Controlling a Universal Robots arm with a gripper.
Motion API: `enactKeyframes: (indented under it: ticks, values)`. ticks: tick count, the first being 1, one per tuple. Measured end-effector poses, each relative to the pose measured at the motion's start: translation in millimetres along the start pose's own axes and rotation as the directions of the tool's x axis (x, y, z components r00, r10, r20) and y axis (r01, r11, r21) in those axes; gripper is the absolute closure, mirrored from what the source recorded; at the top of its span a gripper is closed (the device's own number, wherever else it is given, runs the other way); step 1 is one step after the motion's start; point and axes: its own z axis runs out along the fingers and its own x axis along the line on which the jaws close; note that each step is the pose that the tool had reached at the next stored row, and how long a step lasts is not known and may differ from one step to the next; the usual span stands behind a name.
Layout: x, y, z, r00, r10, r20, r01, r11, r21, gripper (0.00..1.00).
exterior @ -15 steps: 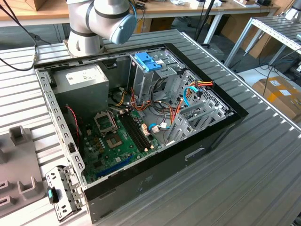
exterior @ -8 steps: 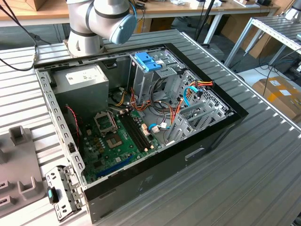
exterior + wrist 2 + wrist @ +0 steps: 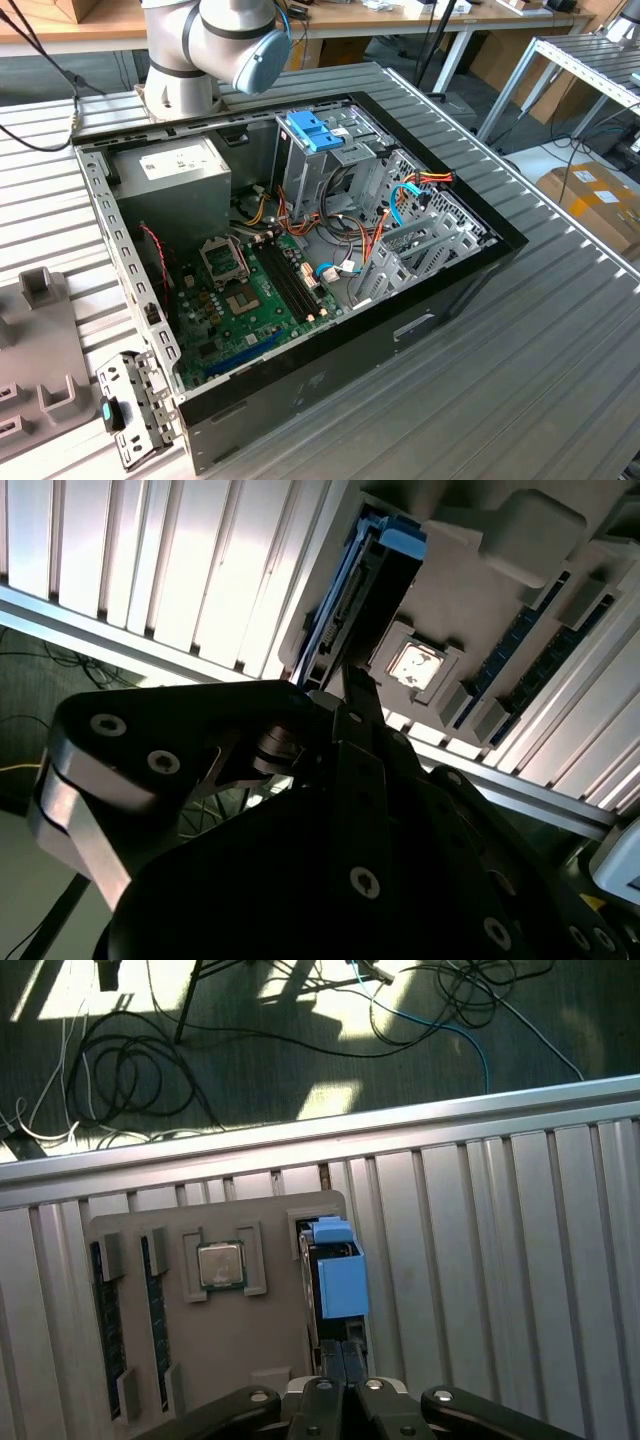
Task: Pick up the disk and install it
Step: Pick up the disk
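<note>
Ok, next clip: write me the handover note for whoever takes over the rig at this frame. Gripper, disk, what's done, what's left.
Gripper: above the disk, shut and clear of it. It has no grip on anything.
Disk: standing on edge in a slot of the grey holder tray, next to a processor chip. The tray lies on the ribbed table.
Done: nothing that shows. The disk is not lifted and not in the open computer case.
Left: both the pick-up and the install.
</note>
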Motion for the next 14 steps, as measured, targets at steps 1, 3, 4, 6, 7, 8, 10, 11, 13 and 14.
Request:
enactKeyframes:
  ticks: [1, 3, 4, 6, 7, 8, 10, 11, 13, 14]
  values:
    - [0.0, -0.1, 0.4, 1.0, 0.0, -0.0001, 0.0, 1.0, -0.0001, 0.89]
    - [-0.1, -1.0, 1.1, 1.0, 0.0, 0.0, 0.0, 1.0, 0.0, 0.89]
    - [-0.2, -2.0, 1.5, 1.0, 0.0, 0.0, 0.0, 1.0, 0.0, 0.89]
    - [-0.5, -3.6, 2.0, 1.0, 0.0, -0.0001, 0.0, 1.0, 0.0, 0.89]
    - [-0.6, -4.0, 2.4, 1.0, 0.0, 0.0, 0.0, 1.0, 0.0001, 0.89]
    - [-0.6, -4.1, 2.8, 1.0, 0.0, 0.0, 0.0, 1.0, 0.0002, 0.89]
    - [-0.6, -4.4, 3.7, 1.0, 0.0, -0.0001, 0.0, 1.0, 0.0, 0.89]
    - [-0.6, -4.4, 4.4, 1.0, 0.0, 0.0, 0.0, 1.0, 0.0001, 0.89]
    - [-0.5, -4.4, 5.8, 1.0, 0.0, -0.0001, 0.0, 1.0, 0.0, 0.89]
    - [-0.5, -4.4, 6.2, 1.0, 0.0, -0.0001, 0.0, 1.0, 0.0, 0.89]
